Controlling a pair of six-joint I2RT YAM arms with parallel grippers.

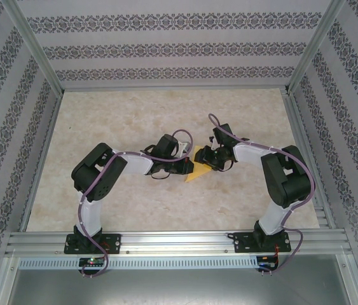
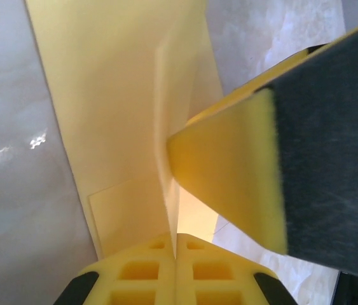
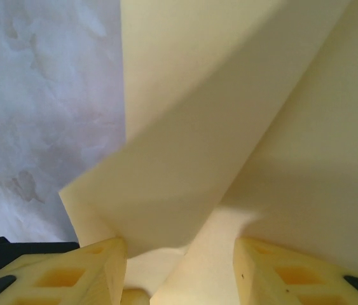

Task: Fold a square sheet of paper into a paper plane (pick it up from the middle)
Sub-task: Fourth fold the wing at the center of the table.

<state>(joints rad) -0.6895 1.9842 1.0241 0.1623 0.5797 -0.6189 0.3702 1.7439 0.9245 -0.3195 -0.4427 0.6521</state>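
The yellow-orange sheet of paper lies partly folded at the middle of the table, between the two grippers. My left gripper comes from the left. In its wrist view the left gripper is shut on a raised fold of the paper, the crease standing up between the pads. My right gripper comes from the right. In its wrist view the right gripper is open, and a bent flap of the paper runs through the gap. One of the right gripper's fingers presses on the paper near the crease.
The marbled beige tabletop is fenced by an aluminium frame rail at the near edge and by patterned walls at the back and sides. Both arm bases sit on that rail.
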